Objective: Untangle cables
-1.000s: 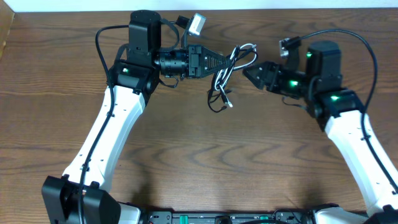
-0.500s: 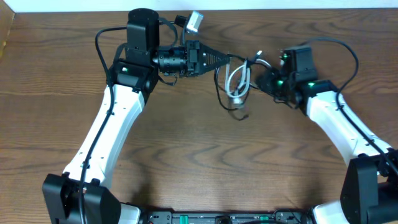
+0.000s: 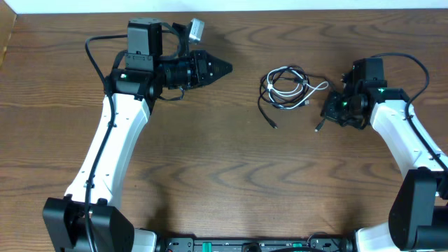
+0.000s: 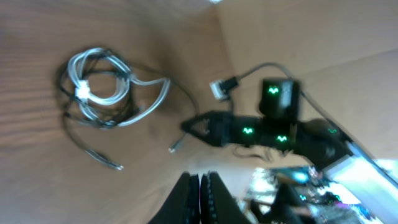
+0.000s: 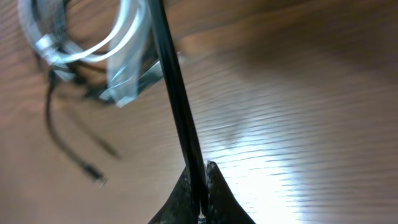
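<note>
The cables (image 3: pixel 285 87) lie in a loose tangle on the wooden table between the arms: a white cable (image 3: pixel 283 94) looped among thin black ones (image 3: pixel 264 106). In the left wrist view the tangle (image 4: pixel 99 87) sits far ahead of my left gripper (image 4: pixel 202 183), which is shut and empty. That left gripper (image 3: pixel 225 68) is well left of the tangle. My right gripper (image 3: pixel 327 112) is just right of the tangle, low over the table. In the right wrist view my right gripper (image 5: pixel 202 186) is shut on a black cable (image 5: pixel 177 106) that runs up toward the white loop (image 5: pixel 124 37).
A loose black plug end (image 3: pixel 274 126) points toward the table's front, another (image 3: pixel 318 129) lies by the right gripper. The right arm (image 4: pixel 261 130) shows in the left wrist view. A pale wall edge (image 3: pixel 280 5) borders the table's far side.
The left gripper has let go of the tangle and drawn back left. The tangle moved right and now lies on the table. The right gripper closed on a black cable and shifted right.
</note>
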Robot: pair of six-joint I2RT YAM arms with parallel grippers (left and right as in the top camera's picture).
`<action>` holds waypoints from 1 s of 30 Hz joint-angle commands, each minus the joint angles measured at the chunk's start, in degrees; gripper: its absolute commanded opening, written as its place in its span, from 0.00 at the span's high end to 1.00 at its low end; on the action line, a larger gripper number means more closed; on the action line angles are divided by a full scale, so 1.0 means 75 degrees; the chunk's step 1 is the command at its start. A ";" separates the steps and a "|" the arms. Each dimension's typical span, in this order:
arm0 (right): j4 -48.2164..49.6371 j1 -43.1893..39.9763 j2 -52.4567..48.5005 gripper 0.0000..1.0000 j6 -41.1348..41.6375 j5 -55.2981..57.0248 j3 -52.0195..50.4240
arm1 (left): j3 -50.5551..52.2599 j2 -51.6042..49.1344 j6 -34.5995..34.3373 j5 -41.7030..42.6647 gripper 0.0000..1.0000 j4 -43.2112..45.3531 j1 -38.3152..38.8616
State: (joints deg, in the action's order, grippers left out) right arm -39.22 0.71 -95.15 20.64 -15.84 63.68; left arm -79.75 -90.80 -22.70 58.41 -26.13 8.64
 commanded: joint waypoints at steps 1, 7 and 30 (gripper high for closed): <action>0.0000 0.0017 0.0274 0.99 -0.1058 -0.1647 0.0017 | -0.0070 0.0125 0.1064 -0.0991 0.92 -0.0277 0.0201; -0.0012 0.0015 0.1591 0.99 -0.1504 -0.3229 0.0175 | -0.0041 0.0108 0.1078 -0.2124 0.83 -0.0280 0.0769; -0.1775 -0.0804 0.5109 0.99 -0.0527 -0.1498 0.0181 | -0.0041 -0.3139 0.1081 -0.3506 0.40 0.3057 0.3016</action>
State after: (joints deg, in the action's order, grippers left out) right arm -51.24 -5.04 -55.57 16.38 -32.64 64.03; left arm -79.68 -112.57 -15.00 32.40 -3.53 29.23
